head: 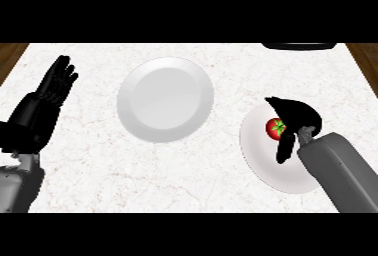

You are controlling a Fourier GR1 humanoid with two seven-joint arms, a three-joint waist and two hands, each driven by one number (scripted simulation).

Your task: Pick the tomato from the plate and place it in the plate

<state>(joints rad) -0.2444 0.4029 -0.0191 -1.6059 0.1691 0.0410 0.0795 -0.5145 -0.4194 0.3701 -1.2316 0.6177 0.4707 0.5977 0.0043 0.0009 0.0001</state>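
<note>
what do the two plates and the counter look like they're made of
Both the empty plate and the plate under the tomato look like glazed white ceramic: smooth, with a soft sheen. The counter looks like polished pale marble or a stone-look laminate, going by its faint brownish veining.

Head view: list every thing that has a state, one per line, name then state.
Tomato: on the right plate, not lifted, right hand open beside it.
Right plate: flat on the counter, holding the tomato.
Middle plate: flat on the counter, nothing on it.
Right hand: open beside the tomato, not yet closed.
Left hand: open, fingers up, resting at the left edge.
Dark thing at the top edge: cut off, cannot tell.
</note>
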